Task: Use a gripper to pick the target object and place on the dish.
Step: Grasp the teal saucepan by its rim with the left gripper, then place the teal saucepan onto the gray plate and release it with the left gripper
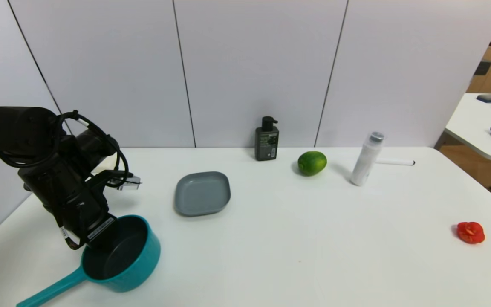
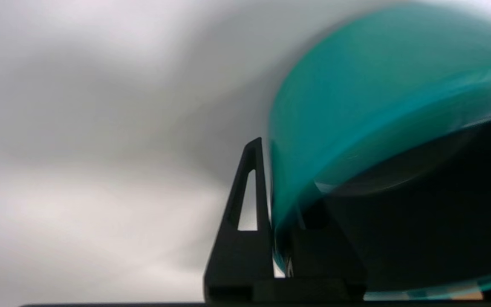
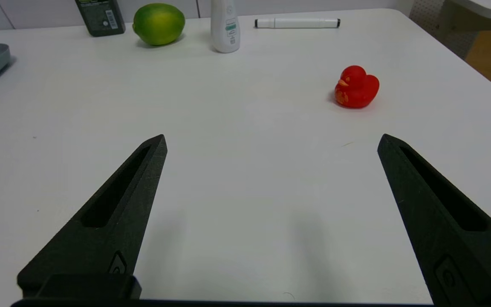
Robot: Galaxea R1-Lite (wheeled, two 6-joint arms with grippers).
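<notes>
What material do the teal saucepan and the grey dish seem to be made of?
The saucepan, gripped at its rim by the left gripper, looks like painted metal or plastic: smooth teal outside, matt black inside. The dish looks like matt plastic or glazed ceramic: even grey, soft rounded rim. Neither is certain.

You've got a teal saucepan with black inside, grey square plate, green lime, red rubber duck with orange beak, dark pump bottle, white bottle with grey cap, white desk, black left tool.
</notes>
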